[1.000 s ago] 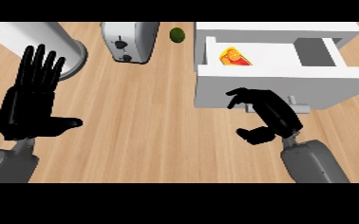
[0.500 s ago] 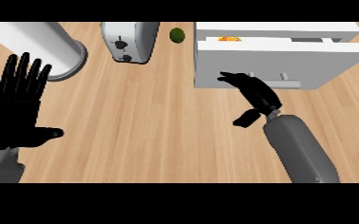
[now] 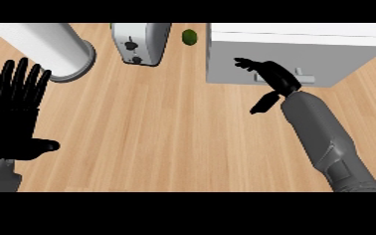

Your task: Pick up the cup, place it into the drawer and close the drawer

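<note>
The white drawer unit (image 3: 290,47) stands at the back right with its drawer pushed in flush; the cup is hidden from sight. My right hand (image 3: 270,74) rests against the drawer front beside the handle (image 3: 305,77), fingers relaxed and spread, thumb hanging down, holding nothing. My left hand (image 3: 22,114) stays open at the left edge, fingers up, resting.
A silver toaster (image 3: 141,42) stands at the back centre. A green lime-like object (image 3: 189,37) lies between it and the drawer unit. A large white cylinder (image 3: 51,47) stands at the back left. Wooden counter (image 3: 161,129) spreads across the middle.
The drawer went from open with the cup showing inside to fully shut. My right hand moved forward with it against the drawer front. The left hand shifted slightly left.
</note>
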Controlling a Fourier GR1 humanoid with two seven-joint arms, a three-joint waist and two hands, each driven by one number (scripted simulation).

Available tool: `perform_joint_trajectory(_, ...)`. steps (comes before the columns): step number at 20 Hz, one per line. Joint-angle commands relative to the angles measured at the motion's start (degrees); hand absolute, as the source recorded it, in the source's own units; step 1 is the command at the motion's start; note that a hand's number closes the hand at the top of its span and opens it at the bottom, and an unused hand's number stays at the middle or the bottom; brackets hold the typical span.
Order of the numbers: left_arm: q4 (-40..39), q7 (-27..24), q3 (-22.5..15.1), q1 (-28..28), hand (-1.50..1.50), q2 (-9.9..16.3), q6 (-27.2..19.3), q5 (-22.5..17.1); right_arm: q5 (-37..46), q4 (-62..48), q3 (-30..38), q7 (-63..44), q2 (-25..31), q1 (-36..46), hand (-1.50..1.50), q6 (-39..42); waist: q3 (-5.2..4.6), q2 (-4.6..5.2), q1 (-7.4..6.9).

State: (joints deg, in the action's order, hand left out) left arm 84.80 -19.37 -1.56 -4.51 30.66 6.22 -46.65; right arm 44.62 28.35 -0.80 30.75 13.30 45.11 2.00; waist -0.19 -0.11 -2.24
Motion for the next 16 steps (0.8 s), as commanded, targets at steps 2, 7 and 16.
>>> perform_joint_trajectory(2, -3.5, -1.1, 0.41, -1.96, -1.5, -1.03, 2.2, 0.82, 0.64, -11.28, 2.55, 1.02, 3.26, 6.57, -1.5, 0.33, 0.3, 1.64, -1.06)
perform_joint_trajectory(7, -4.01, -1.73, 0.09, -1.01, -1.5, -1.49, 3.6, 1.38, 0.19, -14.31, 4.02, 1.53, 7.03, 11.32, -1.5, 2.83, 0.3, 2.04, -2.22)
perform_joint_trajectory(16, -3.63, 0.17, -0.37, -3.97, -1.5, -1.82, 1.57, 2.69, -0.11, -17.3, 5.03, 2.82, 7.12, 12.37, -1.5, 1.7, 0.41, 2.2, -2.76)
